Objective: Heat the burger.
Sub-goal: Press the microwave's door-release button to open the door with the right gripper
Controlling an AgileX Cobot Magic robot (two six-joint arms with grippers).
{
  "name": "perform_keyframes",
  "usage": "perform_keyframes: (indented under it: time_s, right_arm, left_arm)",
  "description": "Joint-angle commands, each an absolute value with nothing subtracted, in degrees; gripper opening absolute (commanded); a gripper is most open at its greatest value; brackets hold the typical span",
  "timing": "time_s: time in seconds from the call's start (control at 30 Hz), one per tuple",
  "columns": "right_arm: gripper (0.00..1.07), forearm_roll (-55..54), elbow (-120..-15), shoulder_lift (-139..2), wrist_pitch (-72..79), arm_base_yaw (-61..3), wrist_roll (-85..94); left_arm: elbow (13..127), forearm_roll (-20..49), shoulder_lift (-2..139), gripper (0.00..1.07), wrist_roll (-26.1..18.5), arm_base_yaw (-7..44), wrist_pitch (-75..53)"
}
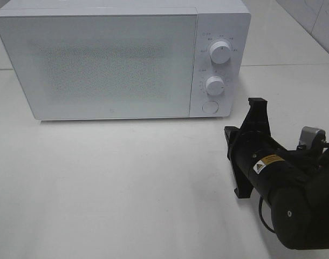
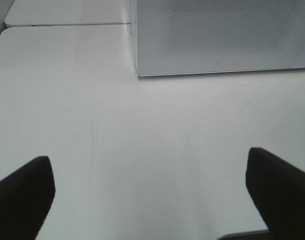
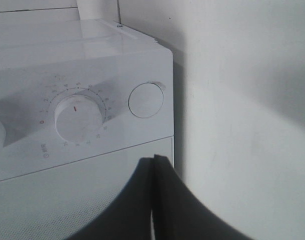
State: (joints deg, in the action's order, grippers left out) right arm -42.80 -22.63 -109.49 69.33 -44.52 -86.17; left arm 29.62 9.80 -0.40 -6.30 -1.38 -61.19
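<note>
The burger is out of view. A white microwave (image 1: 100, 59) stands at the back of the table with its door closed, and the speckled glass hides its inside. My right gripper (image 1: 257, 101) is shut with nothing in it. It hangs just right of the microwave's lower right corner, close to the round door button (image 1: 210, 107). In the right wrist view the closed fingertips (image 3: 155, 159) point at the control panel, below the button (image 3: 146, 100) and a timer knob (image 3: 77, 117). My left gripper (image 2: 148, 157) is open over bare table in front of the microwave (image 2: 217, 35).
Two white knobs, an upper knob (image 1: 220, 53) and a lower knob (image 1: 214, 84), sit on the microwave's right panel. The white table (image 1: 127, 178) stretches in front of it. A seam between table tops (image 2: 67, 23) runs behind the microwave's left side.
</note>
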Motion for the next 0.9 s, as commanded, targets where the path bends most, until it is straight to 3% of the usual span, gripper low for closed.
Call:
perform_keyframes:
  time_s: [0.03, 0.9]
  right_arm:
    - [0.0, -41.0, -23.9, -109.7, 70.2, -42.3, -85.9]
    - [0.0, -33.9, -38.5, -119.8, 62.5, -35.3, -81.5]
  left_arm:
    - [29.5, 10.3, -0.8, 0.96, -6.1, -1.5, -61.3]
    - [29.5, 10.3, -0.8, 0.96, -6.1, -1.5, -61.3]
